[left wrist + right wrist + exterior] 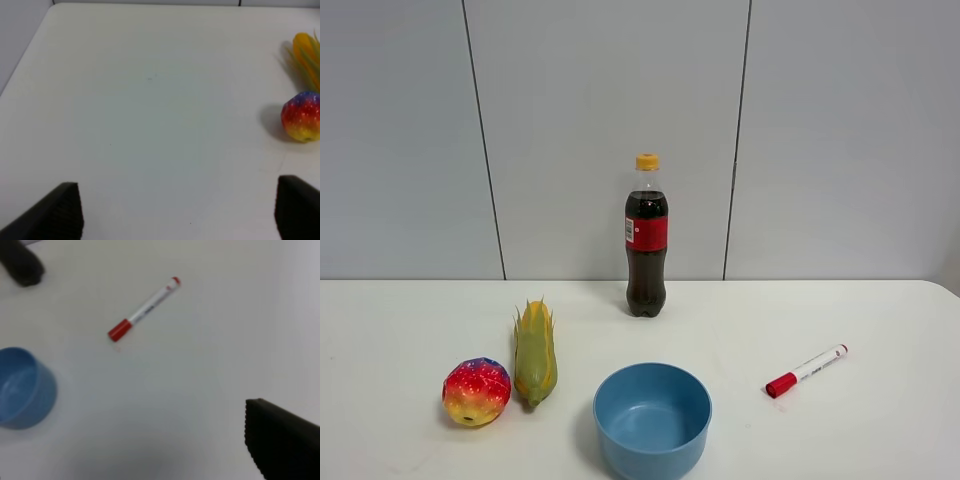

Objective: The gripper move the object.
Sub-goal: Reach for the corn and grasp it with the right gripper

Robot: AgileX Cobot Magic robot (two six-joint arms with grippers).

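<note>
The yellow-green toy corn cob [535,352] lies on the white table [420,320] at the left, husk leaves pointing to the back. It also shows at the edge of the left wrist view [305,55]. No arm shows in the exterior high view. My left gripper [175,205] is open and empty, well above bare table, well apart from the corn. Of my right gripper only one black finger [282,440] shows, far to one side with nothing held, over the table near the marker.
A round red-yellow-blue fruit toy [476,391] sits just left of the corn, also in the left wrist view [301,116]. A blue bowl [652,418] stands front centre, a cola bottle [646,240] at the back, a red-capped white marker [807,370] at the right.
</note>
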